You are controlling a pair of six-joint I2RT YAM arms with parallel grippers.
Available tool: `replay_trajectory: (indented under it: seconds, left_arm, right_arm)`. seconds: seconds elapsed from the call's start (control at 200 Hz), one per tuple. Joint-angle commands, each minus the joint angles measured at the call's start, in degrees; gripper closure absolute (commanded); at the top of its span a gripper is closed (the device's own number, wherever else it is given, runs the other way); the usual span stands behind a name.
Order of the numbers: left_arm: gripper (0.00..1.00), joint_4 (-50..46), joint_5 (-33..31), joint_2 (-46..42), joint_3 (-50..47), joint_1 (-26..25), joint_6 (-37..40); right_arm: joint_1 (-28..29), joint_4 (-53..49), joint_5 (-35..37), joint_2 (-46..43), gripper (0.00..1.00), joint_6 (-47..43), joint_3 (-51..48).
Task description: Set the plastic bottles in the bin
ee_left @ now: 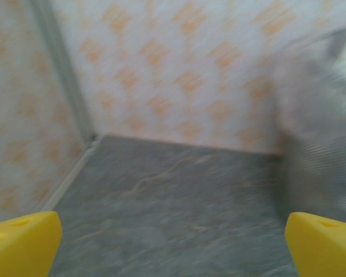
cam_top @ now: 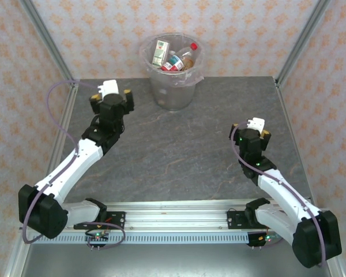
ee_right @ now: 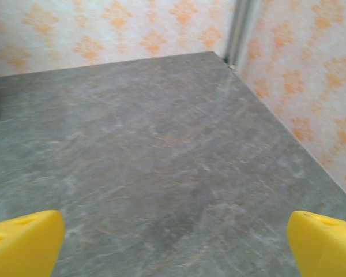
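Note:
The bin (cam_top: 172, 92), a translucent greyish bucket lined with a clear bag, stands at the far middle of the table. A green-white carton and plastic bottles (cam_top: 176, 59) lie inside it, among them a red-capped one (cam_top: 189, 53). My left gripper (cam_top: 111, 92) hovers left of the bin, open and empty; in the left wrist view its yellow fingertips (ee_left: 23, 242) stand wide apart, with the bin (ee_left: 323, 133) blurred at the right edge. My right gripper (cam_top: 251, 130) is open and empty at the right of the table, its fingertips (ee_right: 23, 242) far apart.
The grey marbled table (cam_top: 179, 156) is walled by patterned panels with metal corner posts (cam_top: 46, 40). A rail (cam_top: 179, 210) runs along the near edge between the arm bases.

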Motion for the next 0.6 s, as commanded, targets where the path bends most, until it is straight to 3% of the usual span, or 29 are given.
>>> replay_trajectory:
  seconds: [0.0,0.09,0.18,0.255,0.42,0.51,0.591]
  left_arm:
    - [0.0,0.63,-0.53,-1.98,-7.05,5.1,-0.62]
    - [0.0,2.63,0.34,-2.45,-12.81,6.78,0.4]
    - [0.0,13.22,-1.33,-2.05,-21.36,7.2,4.22]
    - [0.0,20.25,1.26,-0.2,-26.31,9.36,4.06]
    - [0.0,28.77,5.28,8.28,-28.08,12.73,4.75]
    - [0.0,29.61,10.19,11.46,-26.64,14.03,3.07]
    - [0.0,36.26,14.14,13.6,-29.01,14.22,4.03]
  right_arm:
    - [-4.04,5.58,-1.82,0.6,0.01,0.99,-2.63]
    - [-7.25,8.38,-4.09,2.61,0.01,0.99,-4.07]
    - [-9.75,10.79,-7.47,5.43,0.01,0.7,-4.82]
    - [-11.13,13.43,-10.41,8.44,0.01,0.12,-5.22]
    - [-12.12,16.71,-12.85,14.38,0.01,-2.2,-4.23]
    - [-12.34,17.93,-13.46,17.14,0.01,-2.68,-3.61]
    - [-12.51,19.58,-14.75,18.6,0.01,-3.37,-3.66]
